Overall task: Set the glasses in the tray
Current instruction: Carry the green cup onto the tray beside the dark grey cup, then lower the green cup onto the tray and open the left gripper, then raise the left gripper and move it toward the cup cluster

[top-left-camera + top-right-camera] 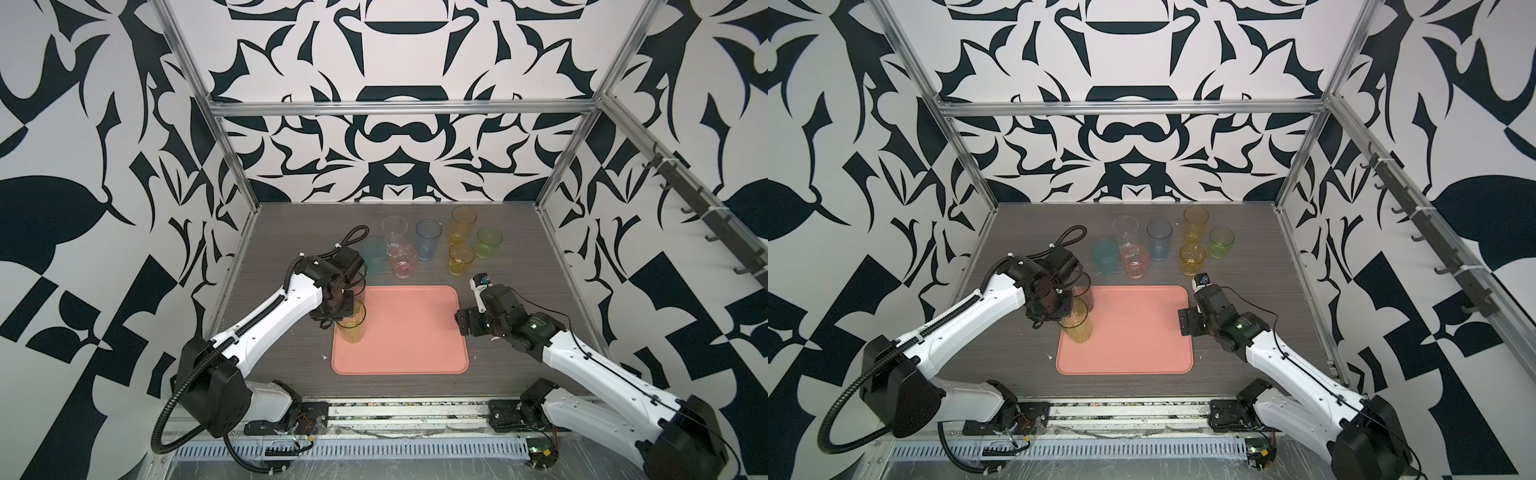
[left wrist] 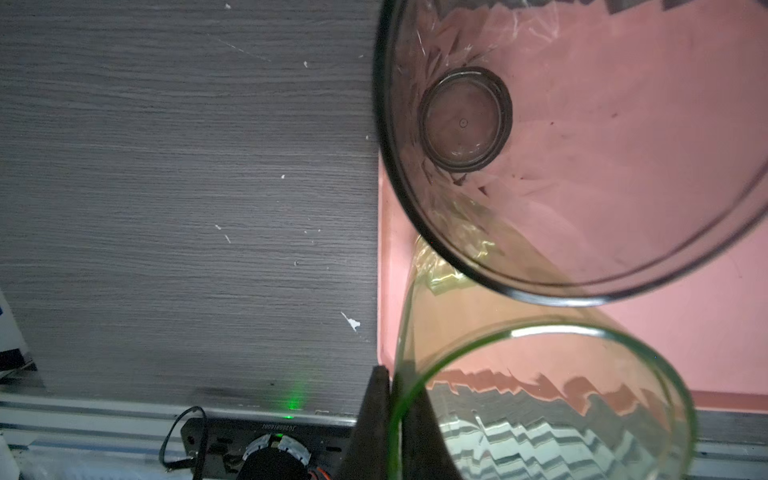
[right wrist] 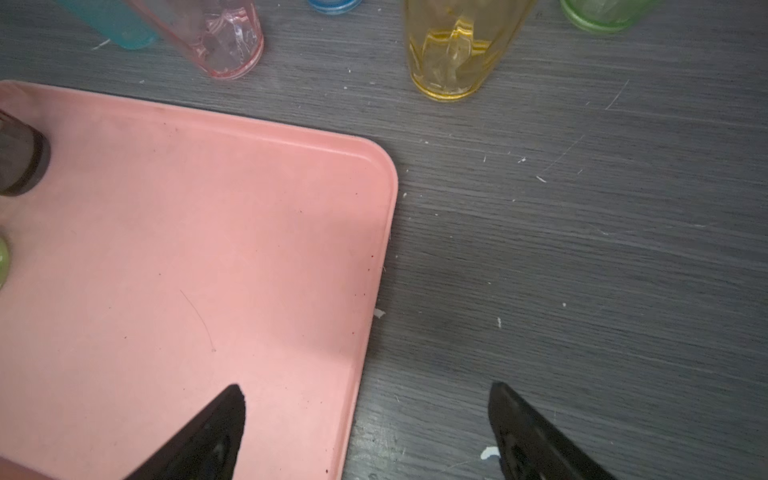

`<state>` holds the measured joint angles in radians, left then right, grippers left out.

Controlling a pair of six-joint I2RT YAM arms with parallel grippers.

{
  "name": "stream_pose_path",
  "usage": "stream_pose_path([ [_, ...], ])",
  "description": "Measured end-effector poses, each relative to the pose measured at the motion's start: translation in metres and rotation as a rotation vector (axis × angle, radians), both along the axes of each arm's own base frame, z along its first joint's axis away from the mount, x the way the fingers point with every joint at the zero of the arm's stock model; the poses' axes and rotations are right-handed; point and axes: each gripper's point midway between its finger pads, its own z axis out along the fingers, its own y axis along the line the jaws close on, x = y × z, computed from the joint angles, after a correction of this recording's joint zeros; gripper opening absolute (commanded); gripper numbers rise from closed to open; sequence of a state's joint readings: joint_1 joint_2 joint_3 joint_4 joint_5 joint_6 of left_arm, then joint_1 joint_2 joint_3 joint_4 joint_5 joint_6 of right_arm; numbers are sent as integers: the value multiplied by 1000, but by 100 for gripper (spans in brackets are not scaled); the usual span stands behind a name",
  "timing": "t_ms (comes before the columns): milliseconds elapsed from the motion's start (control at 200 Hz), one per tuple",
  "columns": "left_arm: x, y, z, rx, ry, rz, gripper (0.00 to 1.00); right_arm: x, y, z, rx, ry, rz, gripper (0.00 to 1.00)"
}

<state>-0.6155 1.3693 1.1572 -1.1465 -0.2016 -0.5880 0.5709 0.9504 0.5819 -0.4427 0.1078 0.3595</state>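
The salmon-pink tray [image 1: 409,332] lies at the table's middle. A tall green glass [image 1: 352,330] stands upright at the tray's left side; my left gripper [image 1: 338,321] is shut on its rim, one finger inside and one outside. In the left wrist view the fingers [image 2: 374,419] pinch the green glass [image 2: 540,399], and a smoky grey glass [image 2: 561,166] stands on the tray just beyond it. In a top view the grey glass [image 1: 1084,286] is partly hidden by the left wrist. My right gripper [image 3: 365,395] hangs open and empty over the tray's right rim [image 3: 382,249].
Behind the tray stand a teal glass [image 1: 374,255], a clear one [image 1: 394,235], a pink one [image 1: 404,261], a blue one [image 1: 428,239], a tall amber [image 1: 462,224], a short amber [image 1: 461,259] and a short green [image 1: 488,242]. Patterned walls enclose the table.
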Motion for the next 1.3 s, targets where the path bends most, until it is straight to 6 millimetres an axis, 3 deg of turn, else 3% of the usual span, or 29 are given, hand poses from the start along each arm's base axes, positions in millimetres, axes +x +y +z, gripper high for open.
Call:
stream_pose_path([
  [285, 1, -2, 2, -9, -2, 6, 33, 0, 0, 0, 1, 0, 0, 95],
  [700, 5, -4, 34, -44, -50, 18, 53, 0, 1, 0, 3, 2, 3, 95],
  [1300, 3, -3, 88, -103, -132, 27, 57, -1, 1, 0, 5, 3, 4, 95],
])
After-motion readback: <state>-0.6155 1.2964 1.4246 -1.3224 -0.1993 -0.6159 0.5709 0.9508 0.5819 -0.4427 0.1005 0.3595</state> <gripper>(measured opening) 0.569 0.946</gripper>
